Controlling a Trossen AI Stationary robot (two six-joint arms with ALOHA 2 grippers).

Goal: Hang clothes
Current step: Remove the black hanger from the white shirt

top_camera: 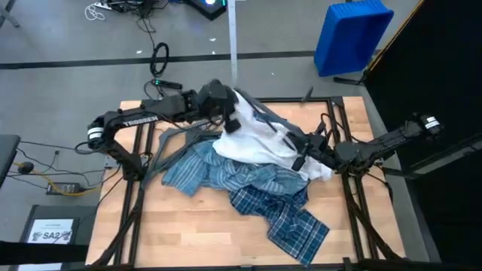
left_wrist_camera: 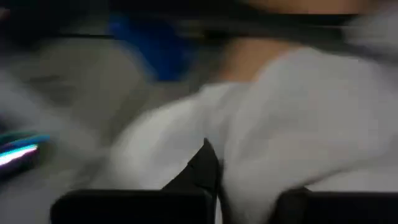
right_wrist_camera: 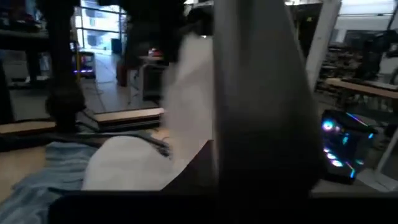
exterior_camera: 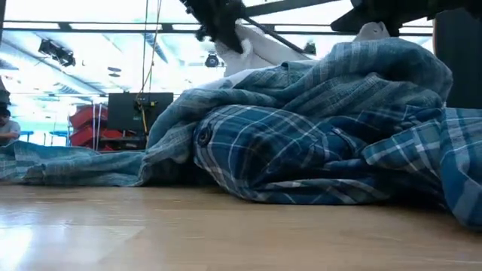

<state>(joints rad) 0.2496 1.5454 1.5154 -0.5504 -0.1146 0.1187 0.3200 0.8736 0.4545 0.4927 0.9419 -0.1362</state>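
Note:
The white shirt [top_camera: 252,147] lies on top of the heap in the table's middle, its far part raised. My left gripper [top_camera: 230,120] is shut on that raised part. A dark grey hanger [top_camera: 273,120] slants across the white shirt from the far side toward my right gripper [top_camera: 302,156], which is shut on it. The striped light blue shirt [top_camera: 197,167] lies crumpled on the table left of the heap. The plaid shirt [top_camera: 286,211] spreads toward the near edge and fills the low view [exterior_camera: 301,143]. My left gripper holds the white shirt's raised far part [left_wrist_camera: 249,143] between its fingers [left_wrist_camera: 205,165], reaching in from the table's left; the picture is blurred, so edge or fold I cannot tell. The cloth is lifted at the hold [exterior_camera: 248,41], and the rest lies on the heap. My right gripper holds the hanger's broad grey arm [right_wrist_camera: 261,106], which runs up from between the fingers; the place of contact is hidden by the hanger itself. The gripper comes from the table's right. White cloth [right_wrist_camera: 186,93] hangs along the hanger's far side.
A dark metal frame [top_camera: 343,128] borders the wooden table [top_camera: 188,233] on both sides. A blue bin [top_camera: 350,34] stands on the floor beyond the far right corner. Cables [top_camera: 158,60] lie on the floor at the far left. Bare wood shows at the near left.

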